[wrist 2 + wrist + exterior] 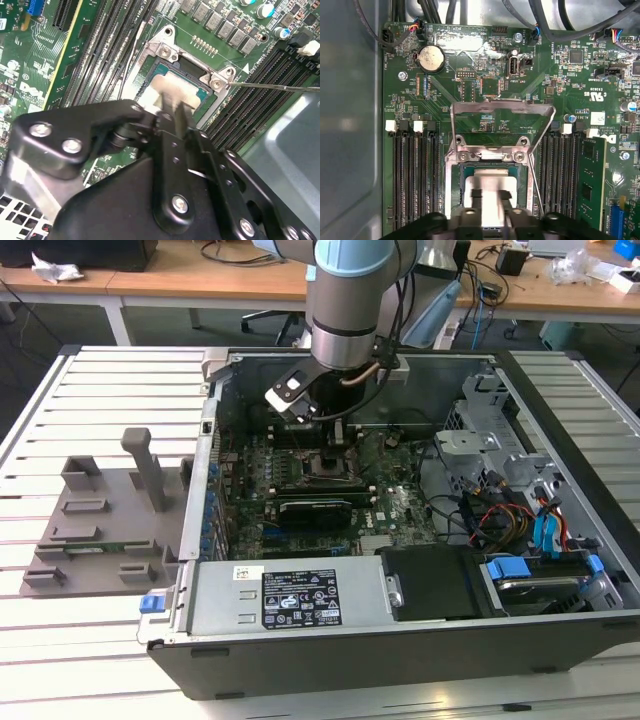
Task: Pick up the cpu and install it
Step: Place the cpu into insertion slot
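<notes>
The cpu [495, 179] is a flat silvery square lying in the open motherboard socket [454, 200], with a green rim showing around it. My gripper [492, 197] is low over the socket, closing on the cpu, and its black body covers the cpu's near half. In the second wrist view the fingertips [169, 102] rest on the cpu [180, 82] from above. From the exterior view my gripper [335, 435] hangs inside the open computer case, right above the socket [328, 465].
The socket's metal load plate [502, 107] stands swung open and its thin lever [280, 87] sticks out sideways. Memory slots [415, 180] flank the socket, with one stick [592, 185] fitted. A grey fixture [100, 520] lies outside the case [190, 540], at the exterior view's left.
</notes>
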`<action>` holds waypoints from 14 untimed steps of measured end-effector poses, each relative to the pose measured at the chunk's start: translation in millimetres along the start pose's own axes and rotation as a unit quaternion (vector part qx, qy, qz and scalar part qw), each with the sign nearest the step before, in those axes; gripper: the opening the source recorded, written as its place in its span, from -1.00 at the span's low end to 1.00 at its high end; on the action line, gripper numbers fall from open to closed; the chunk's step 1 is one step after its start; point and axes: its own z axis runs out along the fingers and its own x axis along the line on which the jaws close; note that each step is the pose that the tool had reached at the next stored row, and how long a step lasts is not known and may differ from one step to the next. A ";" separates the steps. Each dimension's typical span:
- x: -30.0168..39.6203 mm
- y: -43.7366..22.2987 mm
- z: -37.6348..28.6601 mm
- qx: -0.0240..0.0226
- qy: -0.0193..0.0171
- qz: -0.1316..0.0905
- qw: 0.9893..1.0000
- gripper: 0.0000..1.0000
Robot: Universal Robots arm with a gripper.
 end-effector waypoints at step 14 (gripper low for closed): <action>-0.6 5.3 4.6 0.001 0.000 -0.001 1.000 -0.79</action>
